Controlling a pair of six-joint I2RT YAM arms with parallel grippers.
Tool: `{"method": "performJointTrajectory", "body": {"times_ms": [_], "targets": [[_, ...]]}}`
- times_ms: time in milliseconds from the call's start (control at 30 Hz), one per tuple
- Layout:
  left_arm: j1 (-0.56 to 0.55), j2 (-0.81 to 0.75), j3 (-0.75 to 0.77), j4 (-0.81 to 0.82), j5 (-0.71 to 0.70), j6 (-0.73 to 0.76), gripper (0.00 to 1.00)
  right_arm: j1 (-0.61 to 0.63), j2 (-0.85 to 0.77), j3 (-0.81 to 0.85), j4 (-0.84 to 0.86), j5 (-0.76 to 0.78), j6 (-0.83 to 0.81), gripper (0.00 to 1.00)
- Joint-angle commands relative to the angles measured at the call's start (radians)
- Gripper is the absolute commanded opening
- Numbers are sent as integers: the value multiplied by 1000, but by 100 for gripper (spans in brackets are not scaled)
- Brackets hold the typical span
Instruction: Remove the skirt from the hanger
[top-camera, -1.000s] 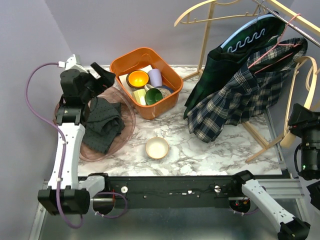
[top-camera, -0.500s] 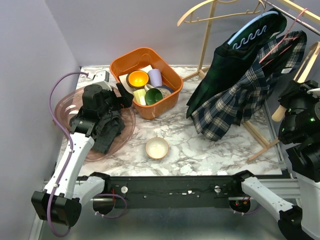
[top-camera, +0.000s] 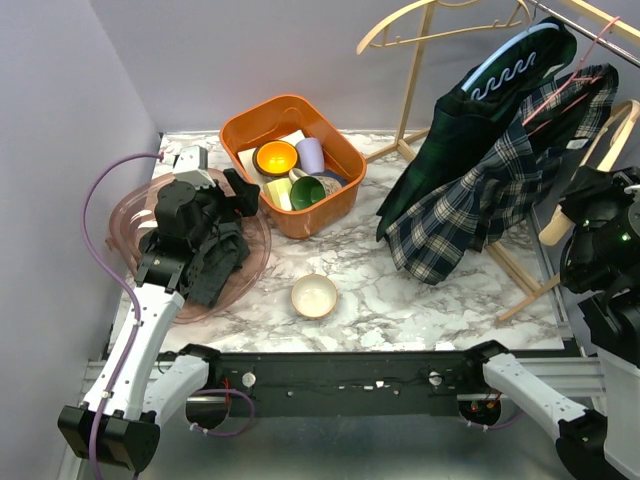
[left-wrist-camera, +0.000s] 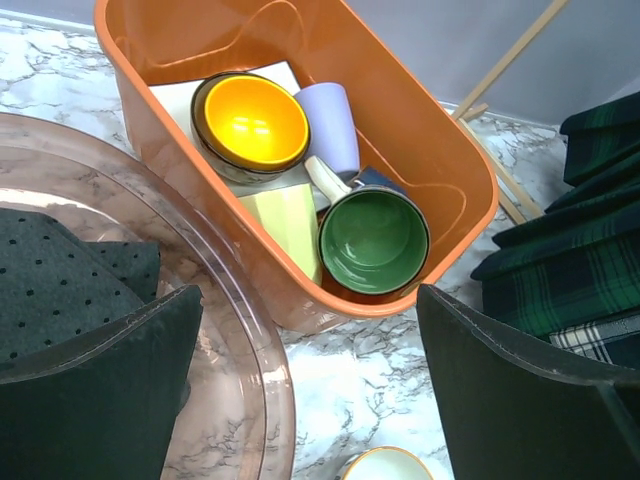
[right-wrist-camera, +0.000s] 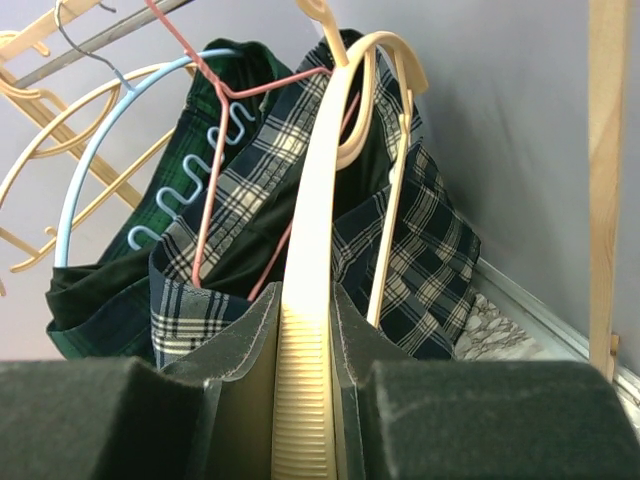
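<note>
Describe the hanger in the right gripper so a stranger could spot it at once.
Find the wooden clothes rack on the far right. There the right gripper is shut on the cream plastic hanger. Unlike the thin pink wire hanger beside it, it is broad and ribbed.

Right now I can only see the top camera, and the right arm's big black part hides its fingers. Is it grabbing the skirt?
Observer: No. The right gripper is shut on a cream hanger, on its ribbed bar. The plaid skirt hangs behind that hanger.
Operator: Oh! And is my left hand holding anything?
Observer: No. The left gripper is open with nothing between its fingers. It sits above the pink bowl's rim and faces the orange bin.
</note>
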Motion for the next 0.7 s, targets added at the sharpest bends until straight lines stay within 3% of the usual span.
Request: {"method": "performJointTrajectory", "body": {"times_ms": [0,667], "targets": [[-6,-31,-22,40,-44,17,99,-2,-66,-39,31,16,29,1],[-6,-33,-30,51,-32,12,99,-2,-17,107,-61,-66,92,1]]}}
